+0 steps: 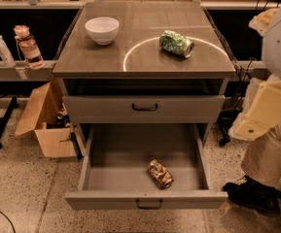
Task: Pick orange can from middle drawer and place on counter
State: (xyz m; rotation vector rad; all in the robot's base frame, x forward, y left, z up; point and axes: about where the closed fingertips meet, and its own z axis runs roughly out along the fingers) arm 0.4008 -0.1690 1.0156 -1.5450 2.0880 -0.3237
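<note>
The orange can [160, 174] lies on its side in the front middle of the middle drawer [130, 152], which is pulled fully open. The counter [179, 69] above it carries a thin white circle line. My arm [269, 110] hangs at the right edge of the view. My gripper sits high up, by the counter's right edge and apart from the can. Nothing is seen in it.
A green can [176, 43] lies on the counter inside the circle, and a white bowl [102, 29] stands at its back left. The drawer above [145, 107] is closed. A cardboard box [47, 125] and bottles [28, 46] are at the left.
</note>
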